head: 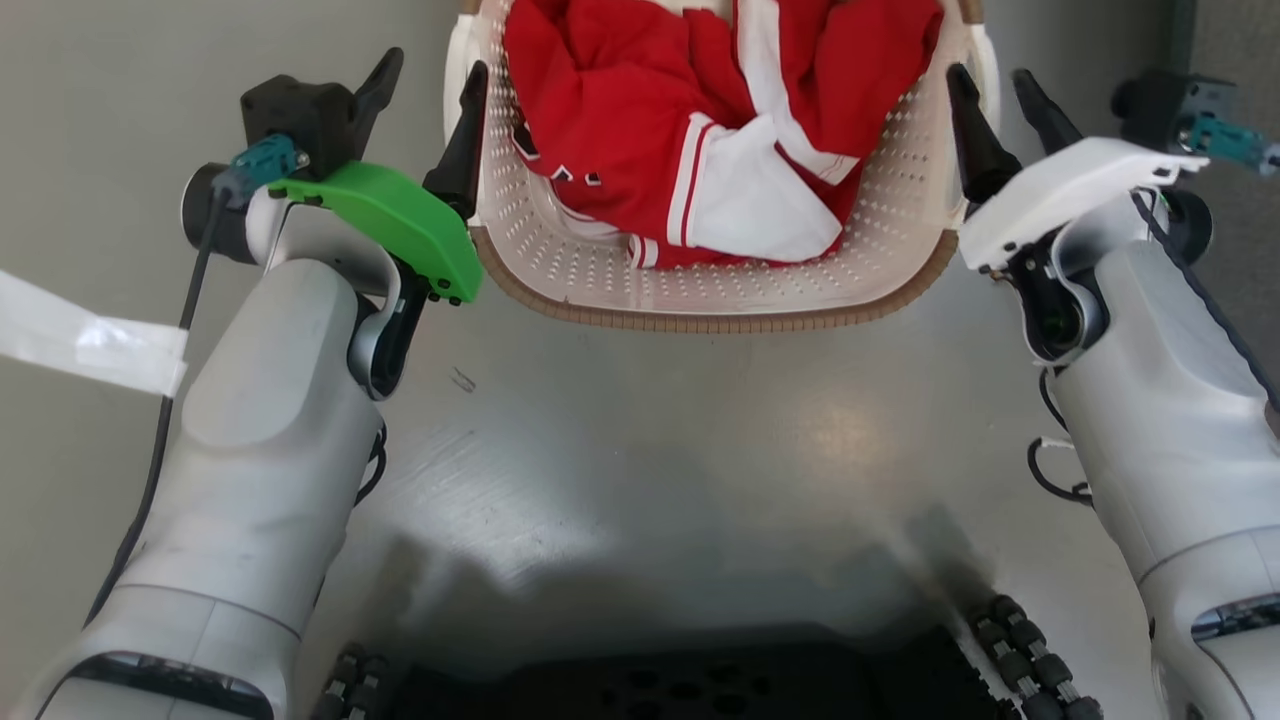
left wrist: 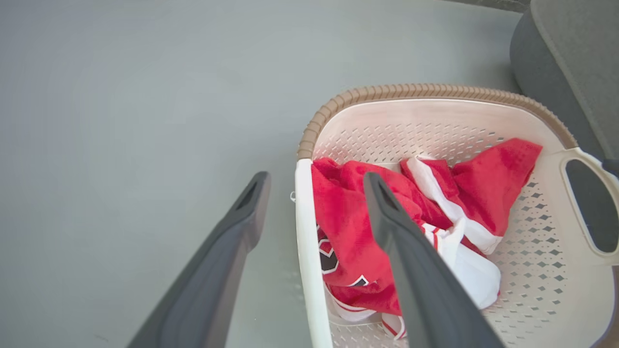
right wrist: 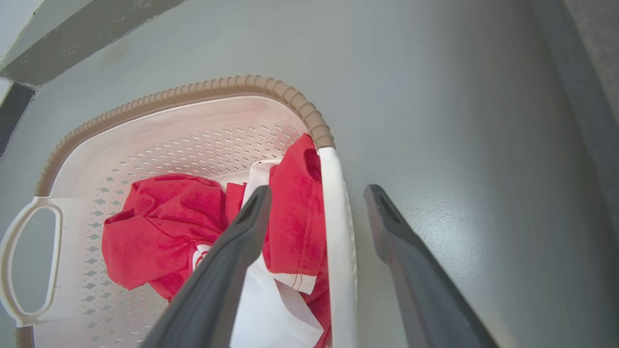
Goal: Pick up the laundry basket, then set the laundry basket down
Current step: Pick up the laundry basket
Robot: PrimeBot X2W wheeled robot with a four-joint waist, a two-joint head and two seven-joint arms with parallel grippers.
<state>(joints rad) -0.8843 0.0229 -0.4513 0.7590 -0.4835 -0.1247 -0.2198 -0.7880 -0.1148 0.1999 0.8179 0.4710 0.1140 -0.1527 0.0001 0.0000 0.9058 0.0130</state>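
The laundry basket (head: 700,318) sits on the grey floor (head: 640,450) and holds one heap of red-and-white cloth (head: 640,110). The head view takes in two hands, the left hand (head: 437,65) and the right hand (head: 990,80). Each has its fingers apart, astride a basket side wall, one finger inside and one outside. Each wrist view adds the far handle (left wrist: 575,155) with its open loop.

Cream perforated laundry basket (head: 700,290), brown woven-look rim, white side handles; upright on grey floor (head: 640,450), holding red-and-white clothing (head: 620,130).
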